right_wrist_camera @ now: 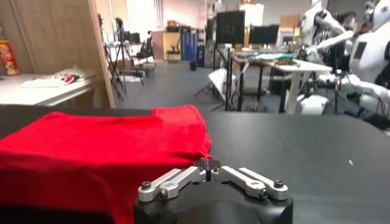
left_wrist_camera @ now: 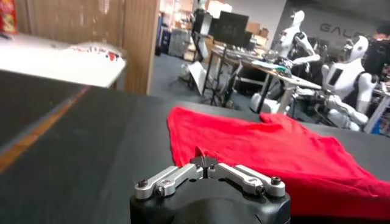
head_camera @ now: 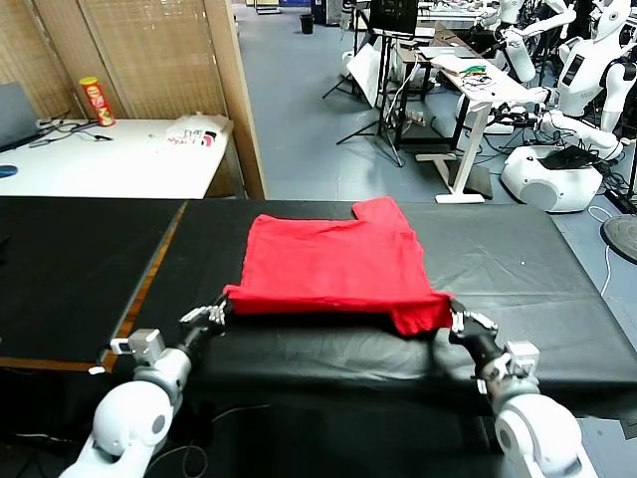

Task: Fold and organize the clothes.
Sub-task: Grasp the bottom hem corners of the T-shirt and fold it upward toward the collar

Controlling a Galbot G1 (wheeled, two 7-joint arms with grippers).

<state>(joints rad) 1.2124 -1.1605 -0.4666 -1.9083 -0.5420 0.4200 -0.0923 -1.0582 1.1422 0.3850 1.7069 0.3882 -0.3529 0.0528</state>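
Nearest us, our left claw (head_camera: 207,317) sits at the near left corner of the red T-shirt (head_camera: 333,261), its fingers pinched shut on the hem. We see the shirt lying partly folded in the middle of the black surface (head_camera: 518,259), one sleeve pointing away from us. On the right, our right claw (head_camera: 464,323) is likewise closed on the shirt's near right corner.

1. One red T-shirt (head_camera: 338,261), on the black table (head_camera: 518,269).
2. Two grippers at the shirt's near edge: the left gripper (head_camera: 206,317) and the right gripper (head_camera: 468,324).
3. One red snack canister (head_camera: 97,101), on the white table (head_camera: 119,159) beyond the black table.
4. One black monitor (head_camera: 393,15), far behind the black table.
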